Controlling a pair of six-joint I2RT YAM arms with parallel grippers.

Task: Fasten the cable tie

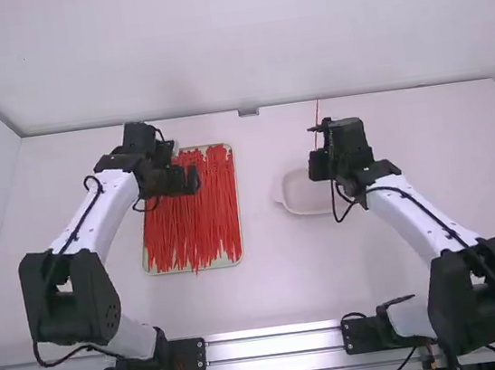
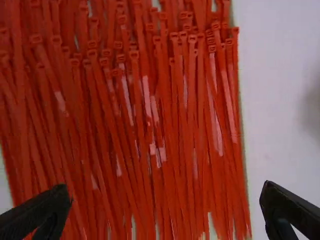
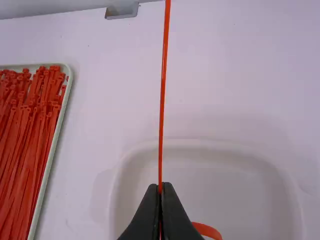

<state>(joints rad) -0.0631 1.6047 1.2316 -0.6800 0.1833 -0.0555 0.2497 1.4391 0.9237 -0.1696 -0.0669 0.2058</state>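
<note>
My right gripper (image 3: 160, 189) has its fingers pressed together on one tie (image 3: 162, 90). The tie is a thin orange-red strap that runs straight out from the tips and past the far rim of the white dish (image 3: 285, 170) beneath it. (A curved bit of the same orange shows beside the fingers; I can't tell whether it belongs to this strap.) My left gripper (image 2: 162, 215) hangs with its fingers wide apart over the pile (image 2: 140, 115). The ties there are slim straps with small square heads bunched at one end. They lie roughly side by side on a pale tray (image 1: 195, 268), which sits near the dish on the left arm's side.
</note>
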